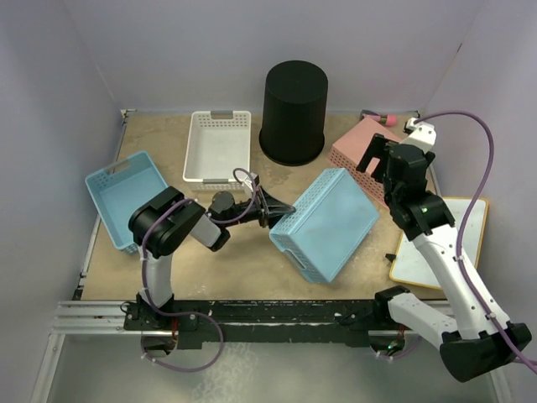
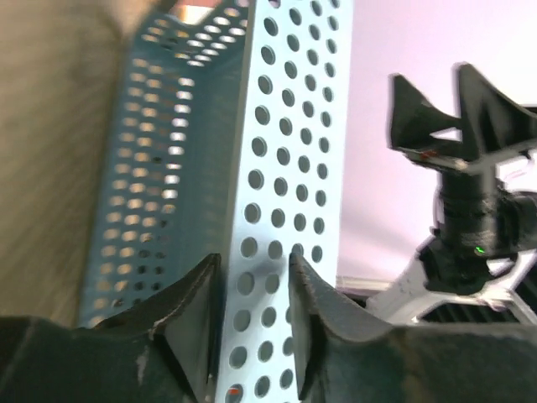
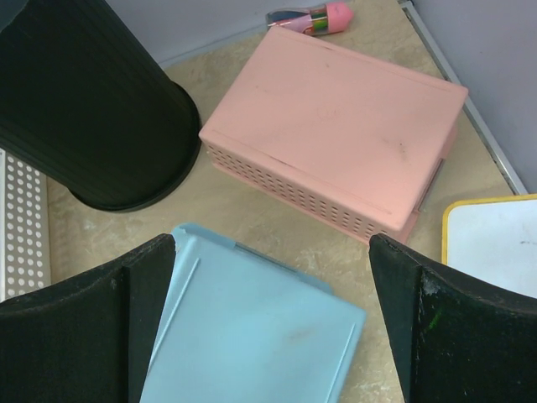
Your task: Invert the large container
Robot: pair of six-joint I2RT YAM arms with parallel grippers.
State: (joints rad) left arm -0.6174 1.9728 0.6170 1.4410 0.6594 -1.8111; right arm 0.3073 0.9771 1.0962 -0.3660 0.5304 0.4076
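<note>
The large container, a tall black round bin [image 1: 294, 109], stands at the back centre with its wide rim on the table and its closed narrow end up. It also shows in the right wrist view [image 3: 92, 109]. My left gripper [image 1: 273, 217] is opening around the perforated wall of a light blue basket [image 1: 327, 222], which lies bottom-up and tilted mid-table; the left wrist view shows my left gripper [image 2: 256, 269] with a finger on either side of the basket's wall [image 2: 285, 151]. My right gripper [image 1: 377, 159] is open and empty, and in the right wrist view [image 3: 270, 248] it hangs above the basket's far end [image 3: 252, 327].
A pink basket [image 3: 336, 126] lies bottom-up at the back right, with a pink-capped marker [image 3: 310, 17] behind it. A yellow-edged whiteboard [image 1: 440, 243] lies at the right. A white basket [image 1: 216, 144] and a second blue basket [image 1: 126, 197] sit open at the left.
</note>
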